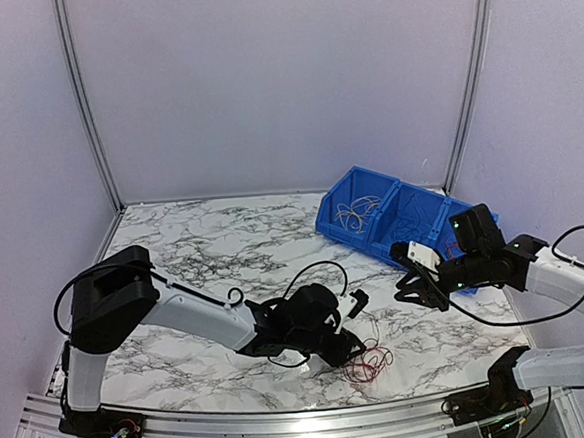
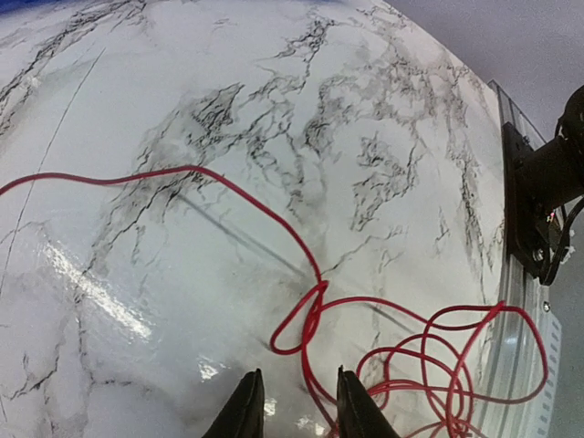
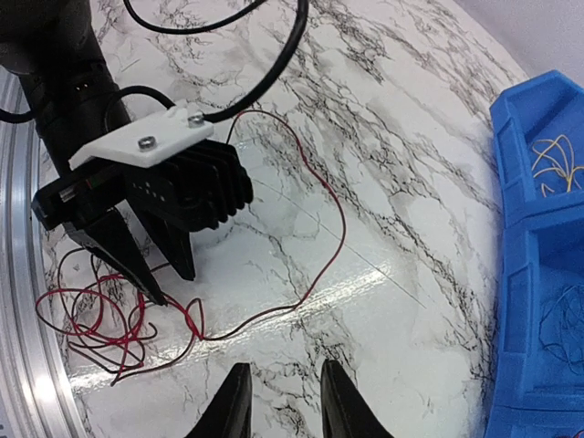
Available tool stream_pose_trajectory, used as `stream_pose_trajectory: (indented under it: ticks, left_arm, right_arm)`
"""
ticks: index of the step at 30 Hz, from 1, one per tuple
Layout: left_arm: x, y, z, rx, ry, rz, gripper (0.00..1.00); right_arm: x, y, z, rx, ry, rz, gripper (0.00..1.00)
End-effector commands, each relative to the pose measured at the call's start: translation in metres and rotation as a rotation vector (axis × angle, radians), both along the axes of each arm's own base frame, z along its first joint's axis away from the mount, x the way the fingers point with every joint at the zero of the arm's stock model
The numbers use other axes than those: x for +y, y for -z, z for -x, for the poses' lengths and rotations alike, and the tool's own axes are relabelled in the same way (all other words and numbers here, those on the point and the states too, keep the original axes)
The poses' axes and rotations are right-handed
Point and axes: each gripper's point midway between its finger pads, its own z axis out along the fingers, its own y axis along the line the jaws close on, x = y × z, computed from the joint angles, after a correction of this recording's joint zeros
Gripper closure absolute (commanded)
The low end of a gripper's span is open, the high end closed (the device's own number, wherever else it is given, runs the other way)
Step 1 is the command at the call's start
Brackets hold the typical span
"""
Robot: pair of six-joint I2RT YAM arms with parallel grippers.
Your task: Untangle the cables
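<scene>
The red cables (image 2: 315, 294) lie in a loose tangle on the counter (image 1: 224, 244) near its front edge. The left tool (image 2: 297, 376) stands narrowly parted over them, with one strand running between its tips, unclamped. The right tool (image 3: 283, 367) hovers nearby, narrowly parted and empty.

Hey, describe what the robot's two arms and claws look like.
The left arm and right arm have white segments, bulky black joints and loose black looping cables. The left claw and right claw have two black tapered fingers each; a white plate with two screws sits on the left one.
</scene>
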Motion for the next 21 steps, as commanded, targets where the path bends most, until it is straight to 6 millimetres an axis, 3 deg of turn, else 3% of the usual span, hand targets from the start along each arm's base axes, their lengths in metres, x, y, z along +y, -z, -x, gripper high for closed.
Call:
stream_pose_trajectory:
  ticks: [1,13,18,21]
  left_arm:
    - [-0.001,0.016,0.001,0.028,0.085,-0.051,0.71]
    - [-0.011,0.022,-0.019,0.01,0.084,-0.078,0.72]
    - [-0.017,0.025,-0.012,0.021,0.15,-0.066,0.81]
    - [-0.019,0.023,-0.01,0.016,0.169,-0.051,0.93]
  right_arm:
    - [0.007,-0.011,-0.006,-0.045,-0.015,-0.043,0.73]
    - [0.008,-0.007,-0.007,-0.021,-0.017,-0.042,0.73]
    - [0.008,-0.006,-0.008,-0.021,-0.012,-0.037,0.73]
    - [0.008,-0.005,-0.009,-0.02,-0.008,-0.034,0.73]
